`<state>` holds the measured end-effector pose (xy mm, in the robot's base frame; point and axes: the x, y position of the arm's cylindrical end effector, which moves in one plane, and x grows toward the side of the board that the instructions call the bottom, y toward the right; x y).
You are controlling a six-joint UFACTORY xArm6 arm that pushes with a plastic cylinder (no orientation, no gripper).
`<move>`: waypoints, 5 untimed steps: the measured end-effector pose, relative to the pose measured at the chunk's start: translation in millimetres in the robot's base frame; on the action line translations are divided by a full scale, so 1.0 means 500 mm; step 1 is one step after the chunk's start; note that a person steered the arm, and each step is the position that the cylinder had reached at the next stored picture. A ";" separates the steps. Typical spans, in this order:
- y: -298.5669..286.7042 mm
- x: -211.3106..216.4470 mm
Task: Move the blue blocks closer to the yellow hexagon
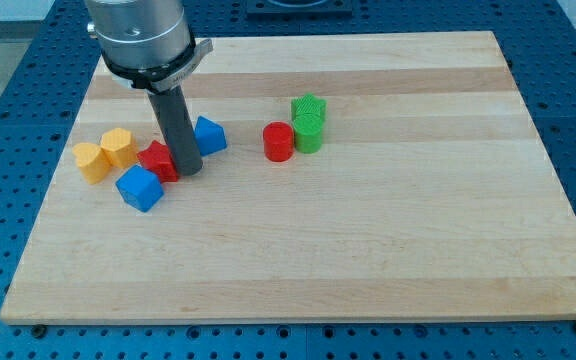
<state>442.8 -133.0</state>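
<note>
My tip [190, 172], the lower end of a smooth dark rod hanging from a brushed-metal cylinder, is resting on the desk [368, 250]; there is no pincer on this arm, so nothing is apart or clamped. The tip is touching the red block [156, 160], an angular, star-like piece sitting just at its 9 o'clock. A blue block [209, 135], wedge-like in shape, is lying just beside the rod at 1 o'clock. A blue cube [139, 188] is sitting near at 8 o'clock, touching the red block. Farther toward 9 o'clock, two yellow blocks are sitting together: a yellow hexagon [119, 147] and a yellow block [92, 161] whose shape I cannot tell. Well off toward 3 o'clock, a red cylinder [279, 142] is standing against a ribbed green cylinder [308, 131] and a green star-like block [309, 106]. The desk is pale, striped wood.
</note>
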 end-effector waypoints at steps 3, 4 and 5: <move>0.027 0.080; -0.026 0.113; -0.079 0.143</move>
<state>514.5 -172.7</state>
